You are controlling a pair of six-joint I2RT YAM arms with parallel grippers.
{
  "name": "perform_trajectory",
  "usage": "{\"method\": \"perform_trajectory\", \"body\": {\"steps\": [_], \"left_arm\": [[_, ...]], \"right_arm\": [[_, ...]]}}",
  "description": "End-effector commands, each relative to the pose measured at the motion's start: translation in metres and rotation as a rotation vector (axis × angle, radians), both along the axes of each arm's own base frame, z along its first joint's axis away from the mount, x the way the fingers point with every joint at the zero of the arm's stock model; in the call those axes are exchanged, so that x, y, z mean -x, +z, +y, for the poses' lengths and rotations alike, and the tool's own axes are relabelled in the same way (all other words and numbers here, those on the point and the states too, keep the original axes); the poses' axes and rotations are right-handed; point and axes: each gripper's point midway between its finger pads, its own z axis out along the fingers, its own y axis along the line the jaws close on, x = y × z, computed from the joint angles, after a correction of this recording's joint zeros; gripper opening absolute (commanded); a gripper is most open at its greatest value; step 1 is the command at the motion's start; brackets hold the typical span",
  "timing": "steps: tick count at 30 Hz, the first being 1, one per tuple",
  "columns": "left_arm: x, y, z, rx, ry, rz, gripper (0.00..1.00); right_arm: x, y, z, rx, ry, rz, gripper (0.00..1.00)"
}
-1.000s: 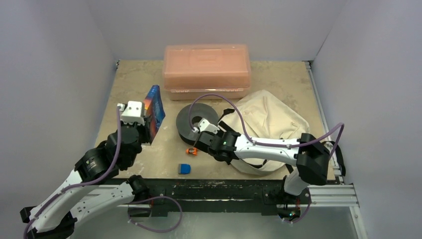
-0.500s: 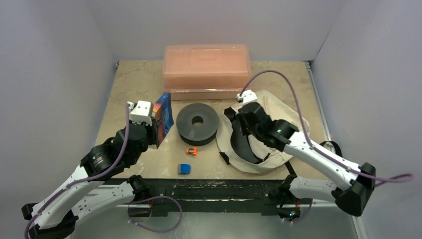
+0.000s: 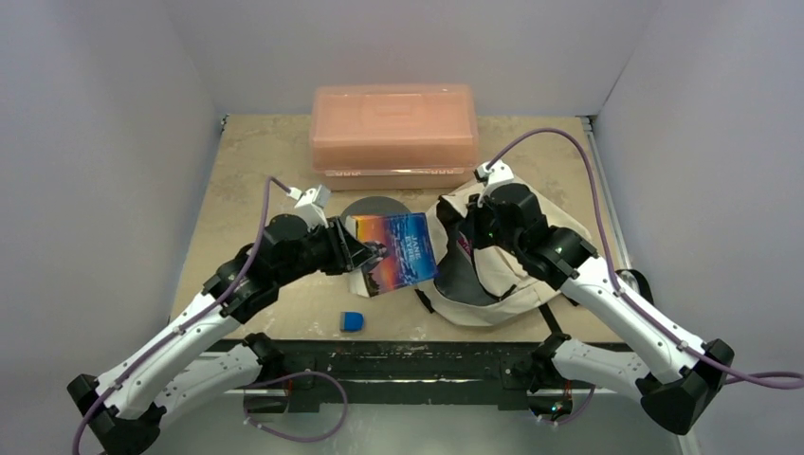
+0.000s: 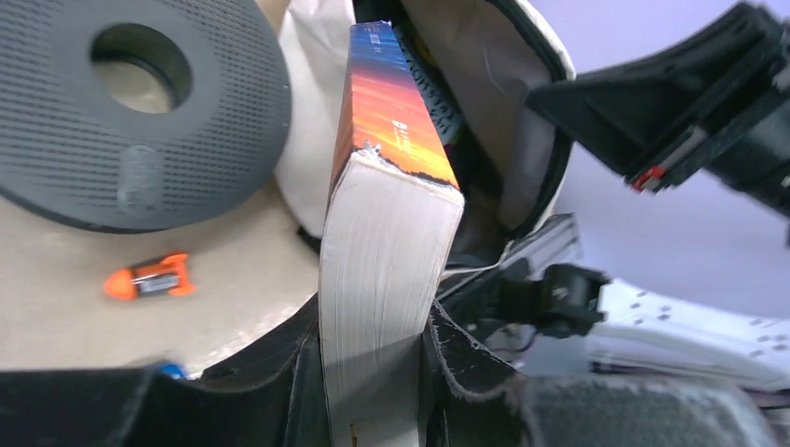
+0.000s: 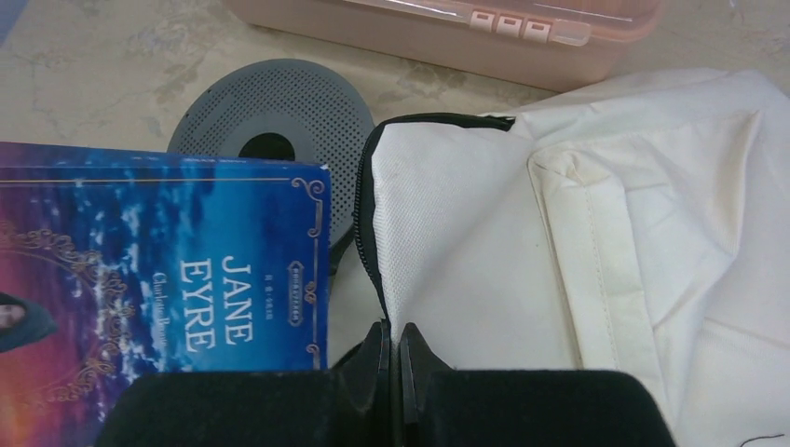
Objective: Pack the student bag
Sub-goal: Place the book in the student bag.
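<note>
The student bag [image 3: 540, 237] is a cream fabric backpack with black zip lines, lying at the right with its mouth facing left. My right gripper [image 3: 463, 230] is shut on the zip edge of the bag's flap [image 5: 438, 242] and holds the mouth open. The fingertips [image 5: 392, 341] pinch the fabric. My left gripper [image 3: 356, 254] is shut on a thick paperback, "Jane Eyre" [image 3: 395, 250]. In the left wrist view the book [image 4: 387, 279] points top-end first at the bag's dark opening [image 4: 484, 121], its far end at the mouth.
A grey perforated disc [image 3: 373, 205] lies behind the book, just left of the bag. A salmon-pink plastic box [image 3: 393, 128] stands at the back. A small orange item [image 4: 149, 277] and a small blue item [image 3: 352, 321] lie on the table near the front edge.
My left arm swung the book from the left side across the disc to the bag's mouth. My right gripper left the disc, shut on the bag's flap and pulled the mouth open.
</note>
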Motion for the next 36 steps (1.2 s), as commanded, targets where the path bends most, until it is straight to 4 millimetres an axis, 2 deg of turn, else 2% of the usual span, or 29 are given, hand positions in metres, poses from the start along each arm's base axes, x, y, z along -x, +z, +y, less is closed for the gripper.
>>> {"method": "perform_trajectory", "body": {"steps": [1, 4, 7, 10, 18, 24, 28, 31, 36], "left_arm": [[-0.016, 0.095, -0.038, 0.504, -0.052, -0.039, 0.0], [-0.037, 0.085, -0.048, 0.651, -0.043, 0.1, 0.0], [-0.052, 0.085, -0.053, 0.761, -0.035, 0.138, 0.0], [-0.06, 0.087, -0.058, 0.782, -0.024, 0.169, 0.0], [-0.074, 0.073, -0.086, 0.856, -0.061, 0.302, 0.0], [-0.076, 0.058, -0.115, 0.843, -0.089, 0.35, 0.0], [-0.075, 0.054, -0.142, 0.846, -0.142, 0.353, 0.0], [-0.076, 0.042, -0.164, 0.833, -0.158, 0.37, 0.0], [-0.088, 0.018, -0.192, 0.816, -0.085, 0.323, 0.0]], "right_arm": [[-0.008, 0.051, 0.011, -0.143, 0.002, -0.128, 0.0], [-0.006, 0.058, 0.01, -0.163, 0.008, -0.145, 0.0], [-0.004, 0.061, 0.011, -0.179, 0.017, -0.155, 0.0], [-0.003, 0.062, 0.012, -0.187, 0.021, -0.157, 0.0], [-0.001, 0.068, 0.02, -0.218, 0.057, -0.165, 0.0], [-0.001, 0.077, 0.022, -0.242, 0.067, -0.18, 0.0], [-0.001, 0.081, 0.024, -0.252, 0.072, -0.184, 0.0], [0.0, 0.081, 0.026, -0.26, 0.079, -0.178, 0.0], [0.002, 0.081, 0.028, -0.27, 0.087, -0.17, 0.0]]}}
